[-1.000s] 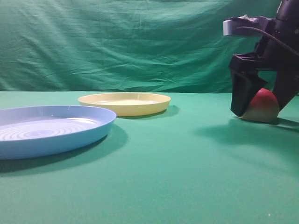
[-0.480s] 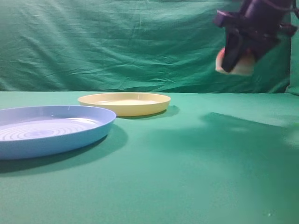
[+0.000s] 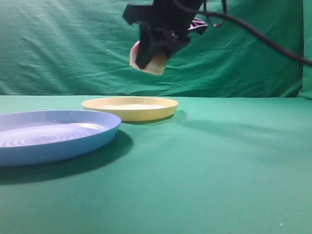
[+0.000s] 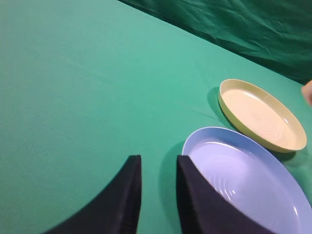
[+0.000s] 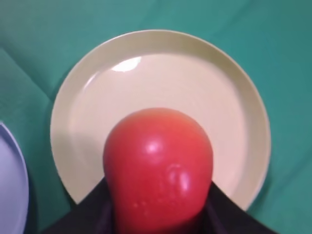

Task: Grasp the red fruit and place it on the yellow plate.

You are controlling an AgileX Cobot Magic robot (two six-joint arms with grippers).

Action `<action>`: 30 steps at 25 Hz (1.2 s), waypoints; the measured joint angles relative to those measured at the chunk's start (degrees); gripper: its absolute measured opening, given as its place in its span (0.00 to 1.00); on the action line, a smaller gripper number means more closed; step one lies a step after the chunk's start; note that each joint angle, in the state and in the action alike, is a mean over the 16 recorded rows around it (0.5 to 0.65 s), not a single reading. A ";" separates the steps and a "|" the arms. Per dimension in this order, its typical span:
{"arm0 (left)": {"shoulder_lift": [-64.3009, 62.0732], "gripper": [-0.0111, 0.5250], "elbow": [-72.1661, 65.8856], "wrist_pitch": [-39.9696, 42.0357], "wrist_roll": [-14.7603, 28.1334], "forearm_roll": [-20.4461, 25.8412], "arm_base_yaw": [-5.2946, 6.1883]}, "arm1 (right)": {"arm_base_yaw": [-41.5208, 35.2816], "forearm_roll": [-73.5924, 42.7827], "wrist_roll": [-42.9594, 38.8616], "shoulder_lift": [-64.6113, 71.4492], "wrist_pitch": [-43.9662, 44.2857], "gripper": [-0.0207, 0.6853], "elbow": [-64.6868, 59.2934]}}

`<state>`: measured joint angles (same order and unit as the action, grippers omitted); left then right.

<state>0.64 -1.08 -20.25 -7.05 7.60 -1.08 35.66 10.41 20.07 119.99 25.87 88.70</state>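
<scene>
My right gripper (image 3: 151,56) hangs high above the yellow plate (image 3: 129,107), shut on the red fruit (image 3: 157,64). In the right wrist view the red fruit (image 5: 158,165) fills the space between the black fingers (image 5: 226,207), with the yellow plate (image 5: 146,87) directly beneath it. The left gripper (image 4: 157,195) shows only in its own wrist view, jaws slightly apart with nothing between them, near the rim of the blue plate. The yellow plate (image 4: 258,114) lies beyond it, bare.
A larger light-blue plate (image 3: 51,134) with concentric ridges sits at the front left, also the blue plate (image 4: 248,180) in the left wrist view. Green cloth covers the table (image 3: 219,170), and a green curtain (image 3: 73,48) hangs behind.
The right gripper lifted the red fruit off the table at the right and carried it left through the air to above the yellow plate. The left arm has not visibly moved.
</scene>
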 joint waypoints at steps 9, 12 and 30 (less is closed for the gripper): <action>0.00 0.31 0.00 0.00 0.00 0.00 0.00 | 0.30 -0.53 0.36 -1.69 2.45 0.87 3.70; 0.00 0.31 0.00 0.00 0.00 0.00 0.00 | 0.30 -1.26 0.20 -4.72 5.92 0.82 5.38; 0.00 0.31 0.00 0.00 0.00 0.00 0.00 | 0.30 -4.99 -10.65 -39.35 26.16 0.03 -4.29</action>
<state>0.64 -1.08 -20.25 -7.05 7.60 -1.08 35.96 5.42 9.42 80.63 52.03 84.40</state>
